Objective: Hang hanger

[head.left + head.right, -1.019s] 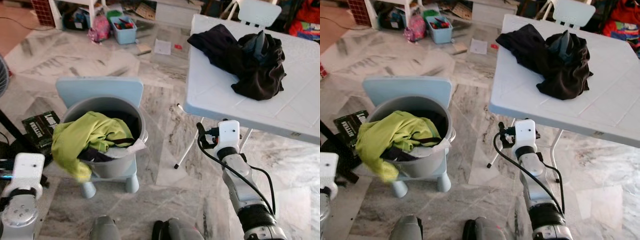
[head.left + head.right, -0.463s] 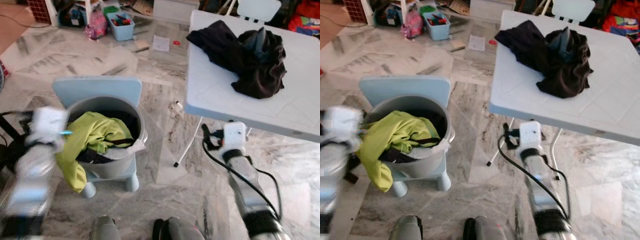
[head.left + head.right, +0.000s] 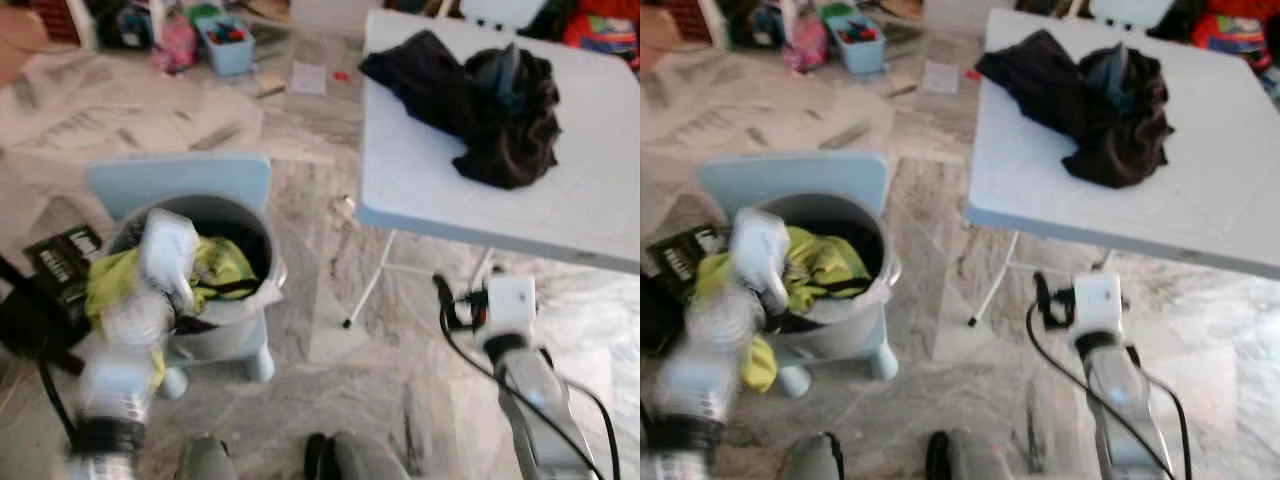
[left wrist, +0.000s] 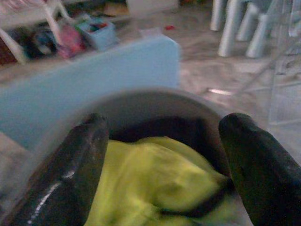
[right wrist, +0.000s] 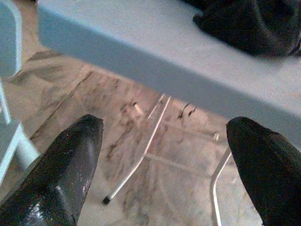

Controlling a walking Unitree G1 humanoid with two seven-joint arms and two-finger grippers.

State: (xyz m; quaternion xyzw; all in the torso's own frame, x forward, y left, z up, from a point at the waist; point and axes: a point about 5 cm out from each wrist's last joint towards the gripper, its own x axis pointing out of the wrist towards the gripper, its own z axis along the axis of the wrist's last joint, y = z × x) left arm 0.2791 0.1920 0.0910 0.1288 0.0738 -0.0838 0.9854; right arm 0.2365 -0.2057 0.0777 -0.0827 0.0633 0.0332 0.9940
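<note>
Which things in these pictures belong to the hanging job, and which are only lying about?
Belonging to the job:
- left gripper, open, over the grey bucket
- yellow-green garment in that bucket
- dark clothes on the white table
- right gripper, open, below the table edge

Lying about:
- blue bin of small things
- black book on the floor
- paper sheet

Even daylight is filling the room; head views are smearing, left arm [image 3: 140, 330] blurring most, white table [image 3: 600, 200] glaring.
</note>
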